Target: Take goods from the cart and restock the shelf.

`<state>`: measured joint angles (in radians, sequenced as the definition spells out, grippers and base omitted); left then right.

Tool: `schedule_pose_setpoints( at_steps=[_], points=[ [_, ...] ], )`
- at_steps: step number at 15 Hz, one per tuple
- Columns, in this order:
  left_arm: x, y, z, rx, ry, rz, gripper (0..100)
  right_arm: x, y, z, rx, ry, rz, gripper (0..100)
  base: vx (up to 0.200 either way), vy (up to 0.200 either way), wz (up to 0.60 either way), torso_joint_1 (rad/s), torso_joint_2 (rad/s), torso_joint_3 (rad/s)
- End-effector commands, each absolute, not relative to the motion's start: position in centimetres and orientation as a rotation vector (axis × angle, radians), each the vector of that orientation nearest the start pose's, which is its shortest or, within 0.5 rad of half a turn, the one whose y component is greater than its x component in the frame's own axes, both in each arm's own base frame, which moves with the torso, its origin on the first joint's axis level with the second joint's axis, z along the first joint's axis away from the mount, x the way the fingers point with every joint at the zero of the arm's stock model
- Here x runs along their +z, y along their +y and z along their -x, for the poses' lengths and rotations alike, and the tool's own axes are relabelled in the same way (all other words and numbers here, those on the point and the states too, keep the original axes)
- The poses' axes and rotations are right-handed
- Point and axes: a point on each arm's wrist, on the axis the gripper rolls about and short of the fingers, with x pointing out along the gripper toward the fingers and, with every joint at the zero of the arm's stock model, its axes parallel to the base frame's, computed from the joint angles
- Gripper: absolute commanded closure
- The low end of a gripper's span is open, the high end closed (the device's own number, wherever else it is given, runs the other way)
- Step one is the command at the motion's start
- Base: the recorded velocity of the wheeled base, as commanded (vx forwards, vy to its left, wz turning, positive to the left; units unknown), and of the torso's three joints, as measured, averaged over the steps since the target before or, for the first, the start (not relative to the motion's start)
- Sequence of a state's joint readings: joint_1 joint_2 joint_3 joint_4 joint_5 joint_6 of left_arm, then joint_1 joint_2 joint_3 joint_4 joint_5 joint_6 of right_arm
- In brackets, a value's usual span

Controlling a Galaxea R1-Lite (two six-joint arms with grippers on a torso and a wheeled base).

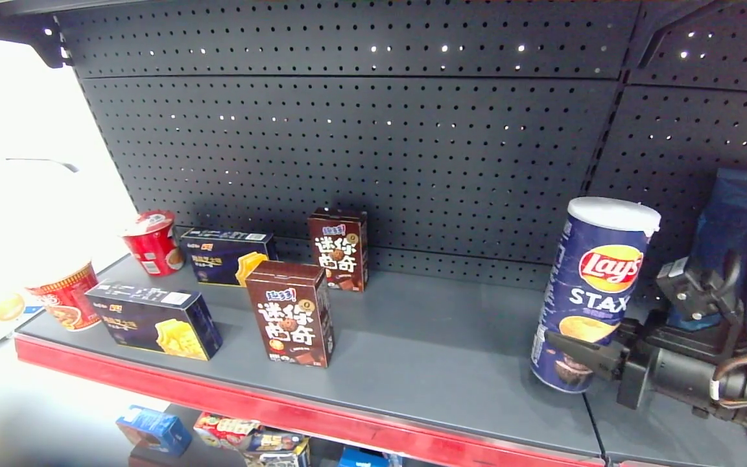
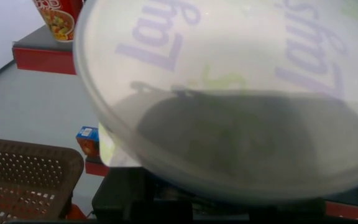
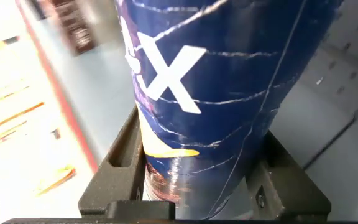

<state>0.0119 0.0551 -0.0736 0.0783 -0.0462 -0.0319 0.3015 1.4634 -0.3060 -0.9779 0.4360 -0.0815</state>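
Blue chips can (image 1: 591,292) stands at four o'clock near the shelf (image 1: 425,350) front, right claw (image 1: 571,360) clamped on its lower part. Left claw (image 2: 216,202): partly closed on something, a clear lid (image 2: 229,93) close before it. Boxes (image 1: 290,312) and red cups (image 1: 152,242) sit toward nine o'clock.

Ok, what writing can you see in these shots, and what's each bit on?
Blue chip can in the right gripper: round logo and big white letters, legible brand print, not quoted.
Front brown box, back brown box: large white characters, legible, not quoted.
Front dark blue box, rear dark blue box, rear red cup, front red cup: print too small.
Translucent lid: pale lettering, cut off.
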Motion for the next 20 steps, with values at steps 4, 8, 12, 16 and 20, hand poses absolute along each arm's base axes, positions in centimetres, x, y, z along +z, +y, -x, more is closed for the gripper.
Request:
schedule_pose_setpoints(
  at_steps=[4, 8, 12, 16, 20],
  points=[
    [9.0, -0.1, 2.5, -0.028, 0.046, 0.035, 100, 15.9, 6.6, -15.2, 0.706, 0.121, 0.072, 100, 0.0, 0.0, 0.0, 0.0, 0.0, 0.0],
    [8.9, -0.1, 2.5, -0.027, 0.048, 0.046, 100, 14.7, 7.4, -13.8, 0.741, 0.17, 0.057, 100, 0.0, 0.0, 0.0, 0.0, 0.0, 0.0],
    [8.7, -0.1, 2.4, -0.023, 0.057, 0.057, 100, 14.2, 7.6, -14.6, 0.735, 0.211, 0.046, 100, 0.0, 0.0, 0.0, 0.0, 0.0, 0.0],
    [8.7, -0.1, 2.4, -0.014, 0.056, 0.056, 100, 13.4, 8.5, -16.2, 0.736, 0.244, 0.049, 100, 0.0, 0.0, 0.0, 0.0, 0.0, 0.0],
    [8.7, -0.1, 2.4, -0.007, 0.054, 0.07, 100, 12.3, 8.9, -17.2, 0.728, 0.25, 0.049, 100, 0.0, 0.0, 0.0, 0.0, 0.0, 0.0]
  ],
)
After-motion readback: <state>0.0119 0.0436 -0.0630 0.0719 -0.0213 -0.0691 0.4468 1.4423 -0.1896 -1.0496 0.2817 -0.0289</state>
